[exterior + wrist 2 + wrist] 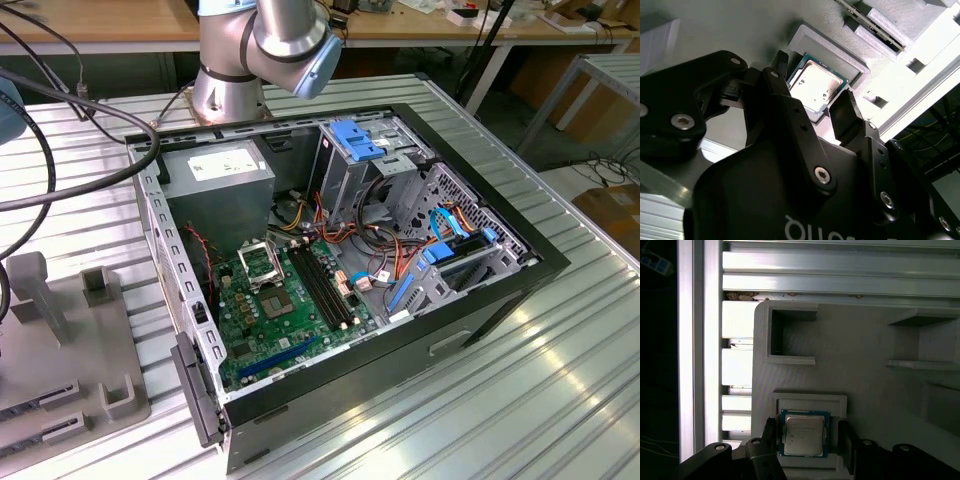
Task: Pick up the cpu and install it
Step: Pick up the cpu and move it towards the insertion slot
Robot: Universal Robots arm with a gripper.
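On the exterior view's left, a pale grey moulded plastic fixture plate (70,330) with upright blocks lies on the ribbed silver aluminium table (520,400). Toward the middle, the silver and blue robot arm (275,40) rises from its base behind the open black metal computer case (480,320), which lies on its side. Inside the case sits the green motherboard (262,318), carrying the black square socket (258,262) with a metal frame. The long black memory slots (322,288) are just to the exterior view's right of the socket. Farther right stand silver metal drive cages (370,170) with blue plastic clips.

In both wrist views the cpu (815,86) (803,435), a small thin square chip with a pale silvery-beige metal face and a green rim, lies flat in the recess of a raised grey holder (810,399) on the plate. The black gripper (814,80) (807,427) hangs close over it, parted wider than the chip. 1 finger (771,432) stands just beside each of 2 opposite edges with a thin gap showing, so nothing is gripped
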